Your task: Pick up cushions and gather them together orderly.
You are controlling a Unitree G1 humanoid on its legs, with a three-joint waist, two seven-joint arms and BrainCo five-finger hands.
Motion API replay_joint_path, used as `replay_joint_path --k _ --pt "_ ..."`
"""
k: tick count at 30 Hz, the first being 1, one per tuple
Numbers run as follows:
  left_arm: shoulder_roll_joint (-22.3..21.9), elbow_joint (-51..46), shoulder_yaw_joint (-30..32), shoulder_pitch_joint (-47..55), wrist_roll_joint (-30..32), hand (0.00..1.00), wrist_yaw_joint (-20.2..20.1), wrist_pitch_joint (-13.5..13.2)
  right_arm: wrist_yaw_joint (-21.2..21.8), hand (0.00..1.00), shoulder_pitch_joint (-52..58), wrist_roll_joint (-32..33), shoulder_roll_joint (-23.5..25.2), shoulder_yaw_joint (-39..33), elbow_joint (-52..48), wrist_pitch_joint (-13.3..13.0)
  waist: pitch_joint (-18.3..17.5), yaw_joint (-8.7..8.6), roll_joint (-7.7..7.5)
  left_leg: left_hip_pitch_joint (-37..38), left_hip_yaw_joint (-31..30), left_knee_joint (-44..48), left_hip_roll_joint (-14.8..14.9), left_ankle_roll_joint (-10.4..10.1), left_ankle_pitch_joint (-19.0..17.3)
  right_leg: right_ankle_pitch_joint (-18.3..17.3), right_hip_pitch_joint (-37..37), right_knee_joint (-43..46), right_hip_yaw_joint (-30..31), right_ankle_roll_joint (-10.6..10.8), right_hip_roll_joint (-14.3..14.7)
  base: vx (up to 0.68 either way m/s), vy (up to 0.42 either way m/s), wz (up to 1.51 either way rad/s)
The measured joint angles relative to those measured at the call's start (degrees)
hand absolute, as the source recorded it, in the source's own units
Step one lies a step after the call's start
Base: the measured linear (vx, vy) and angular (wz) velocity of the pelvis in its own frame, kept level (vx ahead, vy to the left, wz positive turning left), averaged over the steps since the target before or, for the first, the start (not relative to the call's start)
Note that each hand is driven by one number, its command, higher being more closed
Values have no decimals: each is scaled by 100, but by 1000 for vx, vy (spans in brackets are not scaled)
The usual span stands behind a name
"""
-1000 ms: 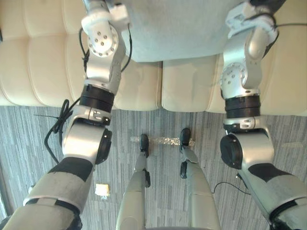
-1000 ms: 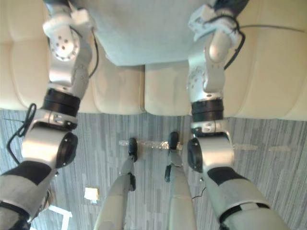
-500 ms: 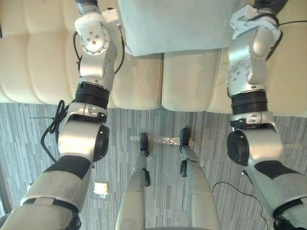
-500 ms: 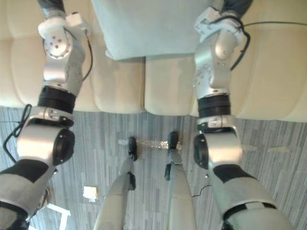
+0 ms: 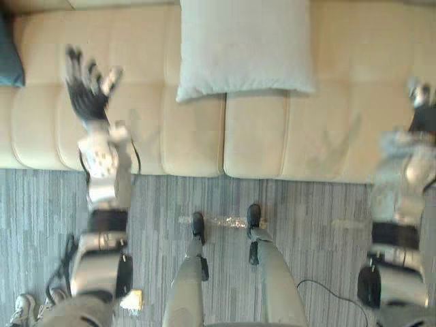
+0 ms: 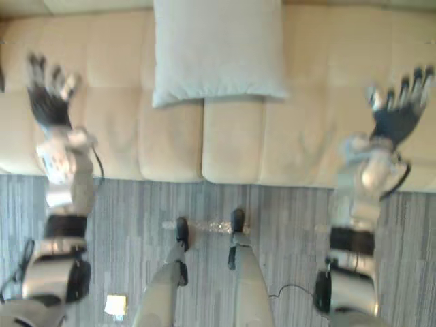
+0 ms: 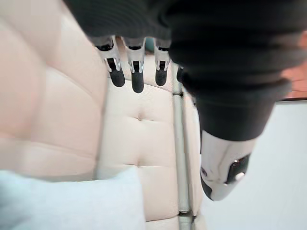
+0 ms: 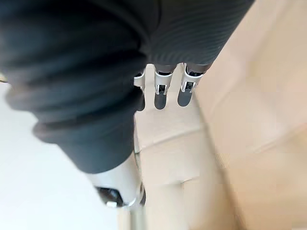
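A pale blue-grey cushion [image 5: 242, 44] leans against the cream sofa's backrest, centred over the seam between two seats. My left hand [image 5: 87, 92] hovers over the sofa to the cushion's left, fingers spread and straight, empty. On the other side, well to the cushion's right, my right hand [image 6: 395, 112] is also open and empty. In the left wrist view the fingers [image 7: 136, 72] point straight out over the sofa, with a corner of the cushion [image 7: 72, 201] beside them. The right wrist view has straight fingers [image 8: 163, 93] above bare sofa.
A dark teal cushion [image 5: 9, 58] peeks in at the sofa's far left end. Grey striped carpet [image 5: 320, 225] runs along the sofa's front. A small yellow-white object [image 5: 132, 300] and a light shoe [image 5: 24, 306] lie on the floor at the lower left.
Both hands have let go of the pale cushion and swung outward, left and right, fingers opening. The cushion now rests on the sofa. The camera view has shifted too.
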Motion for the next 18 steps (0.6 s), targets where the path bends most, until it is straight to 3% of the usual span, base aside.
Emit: replay_joint_path --k 4,8,11,18 --pt "-567 -54 -304 1327 196 0 -341 161 413 0 1242 -618 720 531 -143 86 -60 -2 -106 462 22 205 4 28 -221 -122 544 -6 6 20 14 70 19 -7" --pt "-1008 829 -342 2286 982 0 -606 396 806 0 2048 -1550 1321 902 842 284 -398 30 -239 1160 142 351 36 42 -490 -252 1264 -39 71 65 53 55 21 -16" --pt "-1212 1960 -331 2580 1408 0 -730 579 865 0 2317 -2021 1501 927 1936 413 -869 22 -250 1462 188 344 37 52 -595 -265 1629 -237 99 94 61 43 37 -10" --pt "-1257 3686 176 2657 1867 0 -781 794 860 0 2385 -2510 1522 540 3942 644 -1264 8 -216 1956 292 155 40 57 -674 19 2292 -1014 257 222 110 19 50 -14"
